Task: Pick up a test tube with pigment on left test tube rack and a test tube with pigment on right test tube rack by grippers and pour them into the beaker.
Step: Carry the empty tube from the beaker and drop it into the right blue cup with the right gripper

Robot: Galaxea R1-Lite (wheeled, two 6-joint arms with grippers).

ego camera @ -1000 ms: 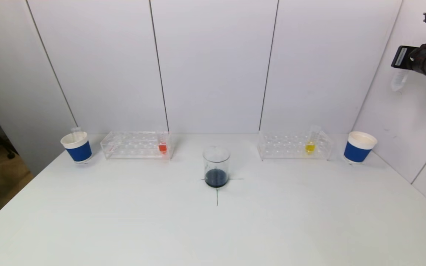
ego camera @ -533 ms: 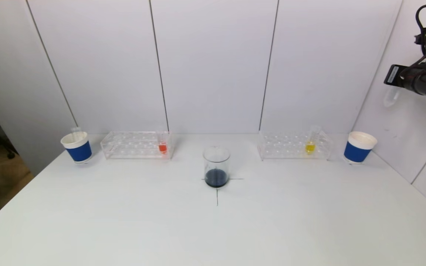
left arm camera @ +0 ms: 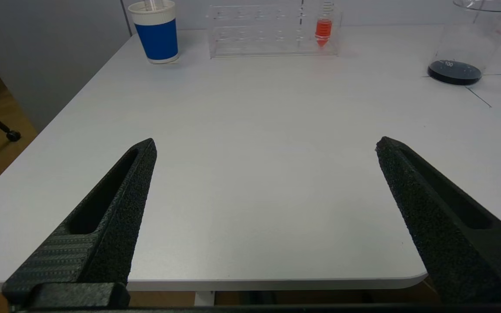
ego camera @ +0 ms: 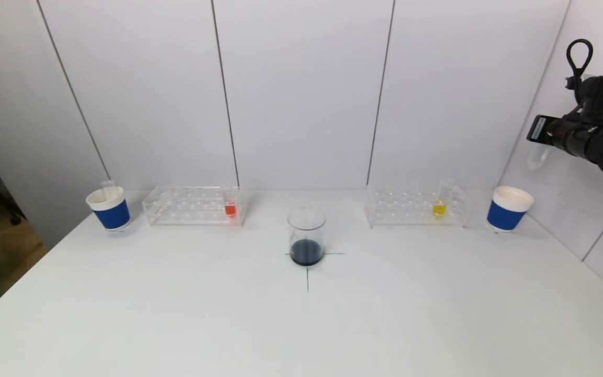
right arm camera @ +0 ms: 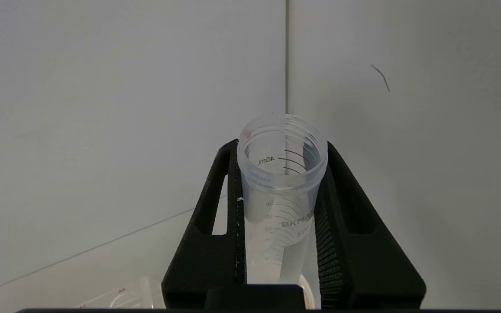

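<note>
Two tools: right tool [right arm camera: 282,191] clamped on an empty test tube [right arm camera: 280,182], high above right blue cup [ego camera: 509,208]. Left tool [left arm camera: 265,148] wide open, holding nothing, over tabletop [ego camera: 301,324] edge. Beaker [ego camera: 306,235] centre.

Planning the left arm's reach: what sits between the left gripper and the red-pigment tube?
Only bare table separates the left gripper from the red-pigment tube, per the left wrist view.

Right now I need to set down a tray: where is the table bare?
The white table is bare in front of the glass beaker. The back row is crowded: blue paper cups at both ends, clear racks between.
</note>
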